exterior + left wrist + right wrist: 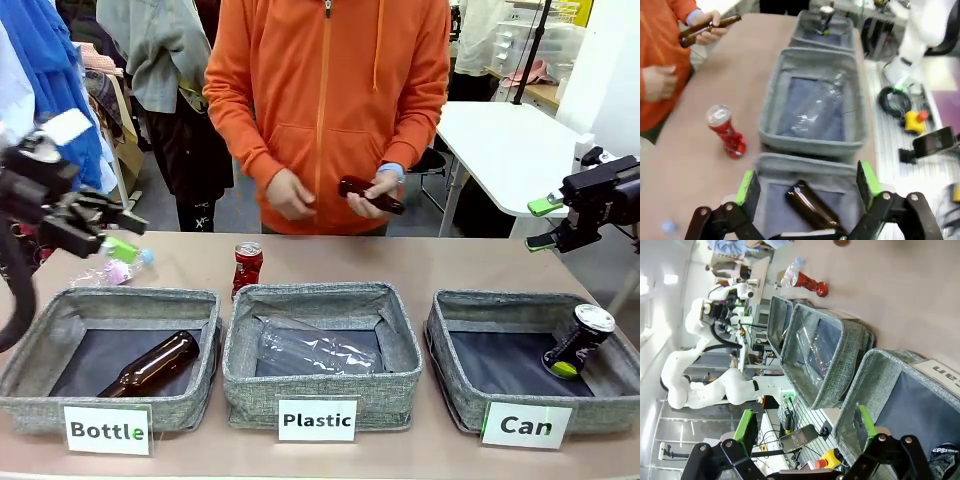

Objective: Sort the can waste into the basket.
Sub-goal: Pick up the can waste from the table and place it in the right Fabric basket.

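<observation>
A red dented can (pixel 247 266) (pixel 727 132) (pixel 812 286) stands upright on the table just behind the gap between the "Bottle" and "Plastic" baskets. A black can (pixel 578 340) leans in the right corner of the grey basket labelled "Can" (pixel 530 300) (pixel 875 370). My left gripper (pixel 133 222) (pixel 807 182) hangs open and empty at the far left, over the Bottle basket. My right gripper (pixel 542 224) (pixel 805 427) is open and empty, raised at the far right beyond the Can basket.
A person in an orange hoodie holds a brown glass bottle (pixel 370 193) (pixel 710 27) at the far edge. The Bottle basket (pixel 60 300) holds a brown bottle (pixel 150 365); the Plastic basket (pixel 320 292) holds a clear bottle (pixel 315 350). Another plastic bottle (pixel 112 266) lies far left.
</observation>
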`<control>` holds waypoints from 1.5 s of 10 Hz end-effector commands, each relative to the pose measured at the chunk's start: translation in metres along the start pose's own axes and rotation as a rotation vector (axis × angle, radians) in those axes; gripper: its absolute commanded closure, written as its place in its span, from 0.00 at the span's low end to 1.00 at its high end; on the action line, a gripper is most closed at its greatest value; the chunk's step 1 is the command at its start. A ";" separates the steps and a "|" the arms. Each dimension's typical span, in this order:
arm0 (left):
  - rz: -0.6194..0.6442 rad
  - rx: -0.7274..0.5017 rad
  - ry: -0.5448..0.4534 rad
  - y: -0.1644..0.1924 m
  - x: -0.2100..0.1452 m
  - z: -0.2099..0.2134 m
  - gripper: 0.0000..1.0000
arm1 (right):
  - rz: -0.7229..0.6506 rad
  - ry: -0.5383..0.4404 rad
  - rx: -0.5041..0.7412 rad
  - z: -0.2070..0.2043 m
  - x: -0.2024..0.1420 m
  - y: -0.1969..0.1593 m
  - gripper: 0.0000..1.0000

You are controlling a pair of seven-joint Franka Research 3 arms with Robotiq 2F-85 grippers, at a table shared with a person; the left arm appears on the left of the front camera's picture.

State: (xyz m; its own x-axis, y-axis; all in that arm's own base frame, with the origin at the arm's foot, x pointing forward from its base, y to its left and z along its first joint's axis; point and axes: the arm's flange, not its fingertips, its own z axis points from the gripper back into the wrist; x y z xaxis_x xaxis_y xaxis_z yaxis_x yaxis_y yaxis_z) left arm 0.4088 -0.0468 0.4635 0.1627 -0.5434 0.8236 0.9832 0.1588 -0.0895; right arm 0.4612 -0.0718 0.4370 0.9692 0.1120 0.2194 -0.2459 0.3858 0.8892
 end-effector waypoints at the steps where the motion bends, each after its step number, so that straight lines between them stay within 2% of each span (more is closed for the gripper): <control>1: -0.095 0.060 0.044 0.042 -0.002 -0.030 0.00 | 0.014 0.003 -0.003 0.002 -0.001 0.002 0.00; 3: -0.129 0.087 0.115 0.090 -0.003 -0.060 0.00 | 0.014 0.003 -0.003 0.002 -0.001 0.002 0.00; 4: -0.038 0.095 0.109 0.115 -0.003 -0.066 0.00 | 0.014 0.003 -0.003 0.002 -0.001 0.002 0.00; 5: -0.113 0.075 0.106 0.066 -0.002 -0.049 0.00 | 0.014 0.003 -0.003 0.002 -0.001 0.002 0.00; 6: -0.113 0.075 0.106 0.066 -0.002 -0.049 0.00 | 0.014 0.003 -0.003 0.002 -0.001 0.002 0.00; 7: -0.090 0.082 0.129 0.099 -0.012 -0.067 0.00 | 0.014 0.003 -0.003 0.002 -0.001 0.002 0.00; 8: -0.090 -0.111 0.132 0.110 -0.017 -0.049 0.00 | 0.014 0.003 -0.003 0.002 -0.001 0.002 0.00; 9: -0.041 -0.183 0.043 0.117 -0.035 0.001 0.00 | 0.014 0.003 -0.003 0.002 -0.001 0.002 0.00; 10: -0.001 -0.118 0.014 0.112 -0.050 0.066 0.00 | 0.014 0.003 -0.003 0.002 -0.001 0.002 0.00; 11: 0.020 -0.063 -0.013 0.089 -0.068 0.137 0.00 | 0.014 0.003 -0.003 0.002 -0.001 0.002 0.00; 12: 0.004 -0.067 -0.084 0.060 -0.085 0.182 0.00 | 0.014 0.003 -0.003 0.002 -0.001 0.002 0.00; 15: 0.011 0.088 -0.233 -0.008 -0.134 0.260 0.00 | 0.014 0.003 -0.003 0.002 -0.001 0.002 0.00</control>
State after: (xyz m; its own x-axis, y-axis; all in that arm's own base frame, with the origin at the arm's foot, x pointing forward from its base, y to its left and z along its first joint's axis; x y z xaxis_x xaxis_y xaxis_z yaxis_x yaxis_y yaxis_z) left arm 0.3582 0.2437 0.5098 0.1822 -0.3776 0.9079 0.9676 0.2327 -0.0974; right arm 0.4613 -0.0724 0.4372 0.9692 0.1112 0.2196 -0.2458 0.3862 0.8891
